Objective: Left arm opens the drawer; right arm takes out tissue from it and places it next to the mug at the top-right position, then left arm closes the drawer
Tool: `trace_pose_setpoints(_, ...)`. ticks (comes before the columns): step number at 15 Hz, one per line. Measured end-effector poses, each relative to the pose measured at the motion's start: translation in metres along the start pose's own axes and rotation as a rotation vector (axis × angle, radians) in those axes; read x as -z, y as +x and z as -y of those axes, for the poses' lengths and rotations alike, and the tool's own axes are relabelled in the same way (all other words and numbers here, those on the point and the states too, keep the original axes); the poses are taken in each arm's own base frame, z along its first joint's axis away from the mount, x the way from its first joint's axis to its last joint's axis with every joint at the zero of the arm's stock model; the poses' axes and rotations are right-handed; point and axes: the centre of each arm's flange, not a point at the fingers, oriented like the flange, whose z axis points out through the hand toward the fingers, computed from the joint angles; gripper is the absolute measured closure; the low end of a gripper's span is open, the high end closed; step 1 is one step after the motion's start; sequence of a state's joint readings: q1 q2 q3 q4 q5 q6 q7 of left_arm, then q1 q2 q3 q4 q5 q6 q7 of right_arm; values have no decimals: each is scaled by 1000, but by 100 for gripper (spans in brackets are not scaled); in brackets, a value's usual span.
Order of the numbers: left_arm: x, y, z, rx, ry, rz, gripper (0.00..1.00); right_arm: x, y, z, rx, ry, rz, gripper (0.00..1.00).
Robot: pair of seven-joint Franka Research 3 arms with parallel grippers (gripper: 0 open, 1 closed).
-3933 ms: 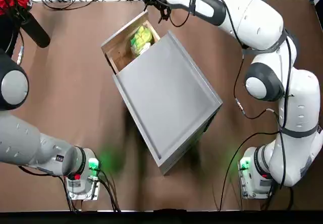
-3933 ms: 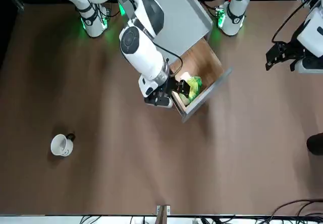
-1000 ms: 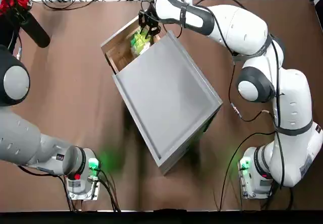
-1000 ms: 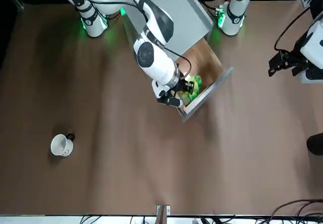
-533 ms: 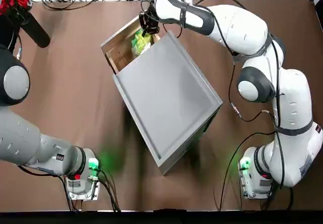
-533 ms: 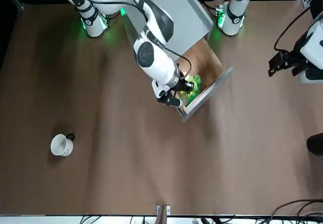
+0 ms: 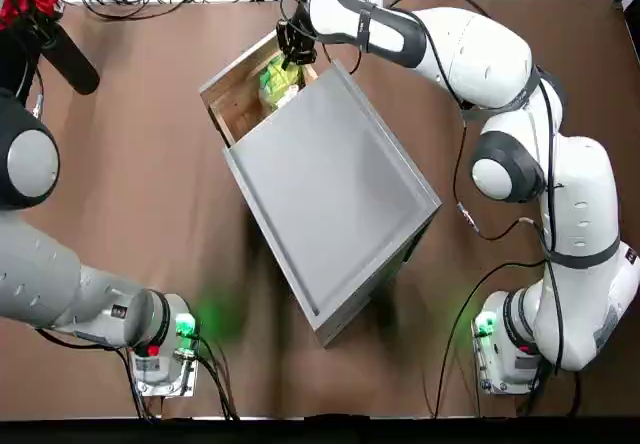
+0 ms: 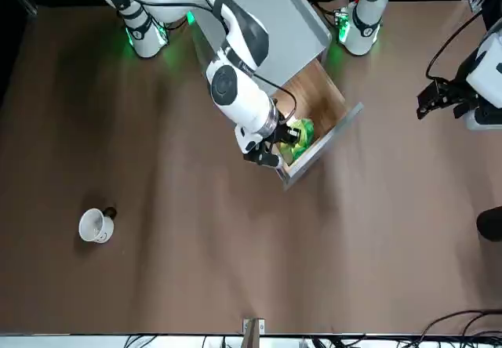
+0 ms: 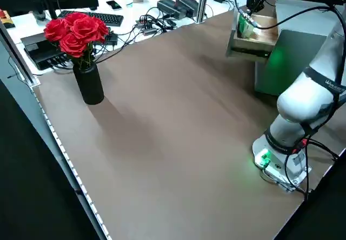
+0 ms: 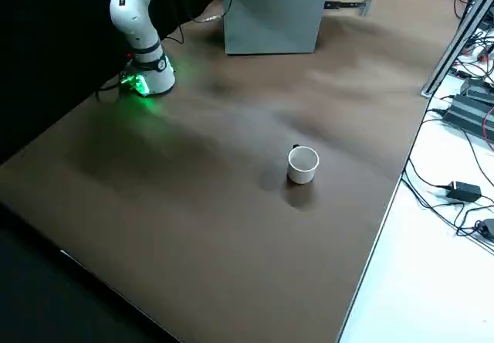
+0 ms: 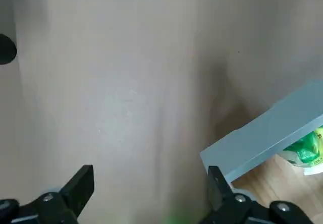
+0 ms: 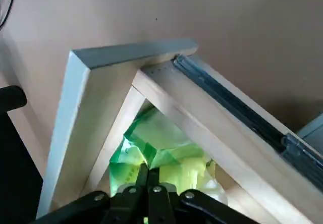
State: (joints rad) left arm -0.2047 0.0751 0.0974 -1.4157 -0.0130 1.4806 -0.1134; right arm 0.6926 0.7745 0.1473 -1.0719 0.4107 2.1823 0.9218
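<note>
So I see the right gripper [image 12: 150, 176] down in the open drawer [image 7: 232, 94], jaws pinched on the tissue [image 12: 161, 151]. Left gripper [image 11: 151, 193] hangs wide apart over bare table [image 8: 235, 270]. Mug [image 8: 96, 226] sits well apart from the cabinet [image 7: 330, 204].

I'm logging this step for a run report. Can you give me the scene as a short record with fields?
drawer: open, pulled out of the grey cabinet
tissue: inside the drawer
right gripper: down in the drawer, fingers closed on the tissue
left gripper: open, off to the side above the table
mug: upright on the table, far from the cabinet
</note>
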Motion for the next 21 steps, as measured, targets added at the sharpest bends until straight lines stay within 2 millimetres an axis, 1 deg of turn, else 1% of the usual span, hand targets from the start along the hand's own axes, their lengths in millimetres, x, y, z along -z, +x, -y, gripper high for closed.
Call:
trace_pose_setpoints(2,0,0,0,1,0,0,0,4,1,1,-29,19,27,99)
trace_pose_setpoints(7,-2,2,5,9,1,4,0,16,14,-2,-95,58,84,99)
trace_pose_setpoints(11,-8,5,4,8,2,11,0,32,20,1,-150,122,133,99)
trace_pose_setpoints(15,-8,6,5,11,2,4,0,45,23,4,-191,171,181,99)
trace_pose_setpoints(18,-8,7,6,13,2,3,0,65,18,12,-202,209,213,99)
trace_pose_setpoints(21,-8,7,6,12,1,4,0,95,12,20,-201,248,232,99)
